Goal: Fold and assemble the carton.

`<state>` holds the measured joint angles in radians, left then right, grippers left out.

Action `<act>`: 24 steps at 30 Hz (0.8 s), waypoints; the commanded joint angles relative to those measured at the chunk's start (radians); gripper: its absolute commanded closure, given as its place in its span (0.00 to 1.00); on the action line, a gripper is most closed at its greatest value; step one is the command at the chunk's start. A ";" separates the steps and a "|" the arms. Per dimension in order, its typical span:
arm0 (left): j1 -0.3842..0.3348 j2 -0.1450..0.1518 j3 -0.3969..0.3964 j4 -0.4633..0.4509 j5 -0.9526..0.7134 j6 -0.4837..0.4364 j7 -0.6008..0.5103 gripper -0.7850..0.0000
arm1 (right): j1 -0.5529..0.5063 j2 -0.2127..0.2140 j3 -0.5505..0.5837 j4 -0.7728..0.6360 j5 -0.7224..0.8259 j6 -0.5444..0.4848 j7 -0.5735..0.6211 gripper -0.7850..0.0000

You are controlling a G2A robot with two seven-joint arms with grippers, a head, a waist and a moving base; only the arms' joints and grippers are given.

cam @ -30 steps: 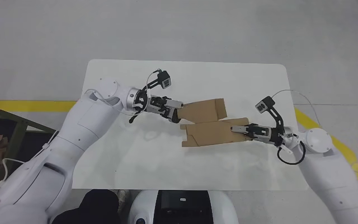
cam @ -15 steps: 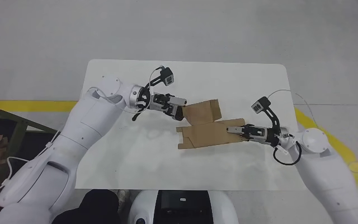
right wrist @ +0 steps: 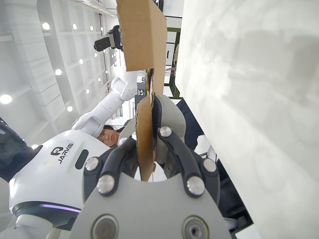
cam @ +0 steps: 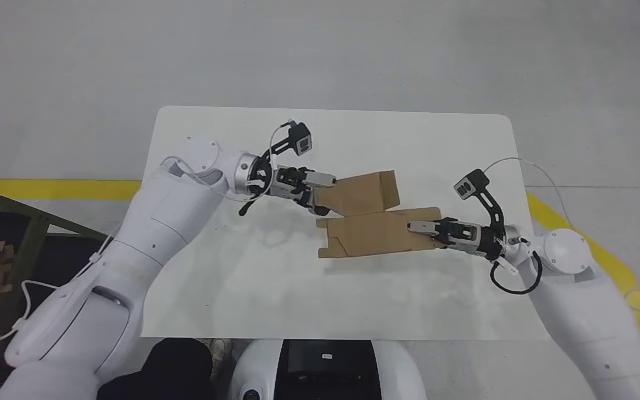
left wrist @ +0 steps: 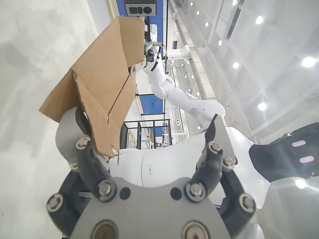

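My left hand [cam: 320, 203] is spread wide at the carton's [cam: 372, 236] end nearer that arm. One finger [left wrist: 65, 131] touches a flap's ragged edge and the other stands well apart from it. My right hand [cam: 425, 228] pinches the opposite end, with the cardboard edge pressed between its fingers [right wrist: 172, 118]. The carton lies partly unfolded over the middle of the worktop [cam: 250, 290], one long panel flat and a second flap angled beside it. I cannot tell whether it touches the surface. The worktop is matte white with soft shadows. Around it is grey floor [cam: 320, 50] crossed by a yellow line [cam: 60, 188]. Overhead, a high ceiling carries round lights [left wrist: 259, 20].
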<state>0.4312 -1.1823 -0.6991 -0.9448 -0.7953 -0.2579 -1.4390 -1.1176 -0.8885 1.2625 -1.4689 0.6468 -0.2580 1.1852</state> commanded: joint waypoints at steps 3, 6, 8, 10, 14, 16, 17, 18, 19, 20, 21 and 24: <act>0.001 -0.005 -0.003 0.002 0.014 0.008 -0.006 0.00 | -0.002 -0.002 0.004 -0.002 0.001 0.002 -0.002 1.00; 0.004 -0.009 -0.007 0.006 0.026 0.010 -0.004 0.09 | -0.003 -0.002 0.009 -0.003 -0.002 0.000 -0.002 1.00; 0.005 -0.010 -0.009 0.010 0.037 0.016 -0.003 0.25 | -0.005 -0.003 0.012 -0.004 -0.003 0.001 -0.001 1.00; 0.007 -0.011 -0.011 0.015 0.046 0.023 -0.003 0.25 | -0.006 -0.003 0.014 -0.005 -0.003 0.002 -0.001 1.00; 0.009 -0.013 -0.016 0.029 0.065 0.047 -0.003 0.25 | -0.007 -0.005 0.017 -0.006 -0.006 0.001 0.001 1.00; 0.010 -0.014 -0.017 0.036 0.072 0.062 -0.003 0.27 | -0.007 -0.006 0.018 -0.007 -0.009 0.001 0.002 1.00; 0.011 -0.015 -0.018 0.040 0.074 0.068 -0.004 0.29 | -0.007 -0.006 0.018 -0.007 -0.010 0.002 0.002 1.00; 0.012 -0.016 -0.018 0.043 0.077 0.073 -0.006 0.30 | -0.007 -0.006 0.019 -0.007 -0.011 0.004 0.002 1.00; 0.012 -0.017 -0.018 0.048 0.080 0.078 -0.007 0.30 | -0.007 -0.006 0.020 -0.008 -0.013 0.004 0.003 1.00; 0.012 -0.018 -0.018 0.051 0.084 0.083 -0.008 0.30 | -0.007 -0.007 0.020 -0.008 -0.014 0.004 0.003 1.00; 0.013 -0.019 -0.018 0.053 0.086 0.088 -0.011 0.31 | -0.008 -0.007 0.021 -0.009 -0.014 0.005 0.003 1.00; 0.012 -0.023 -0.018 0.062 0.092 0.096 -0.016 0.45 | -0.009 -0.008 0.024 -0.011 -0.019 0.004 0.003 1.00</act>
<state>0.4436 -1.2044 -0.7172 -0.8864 -0.7056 -0.1647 -1.4536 -1.1262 -0.8961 1.2850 -1.4790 0.6294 -0.2536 1.1889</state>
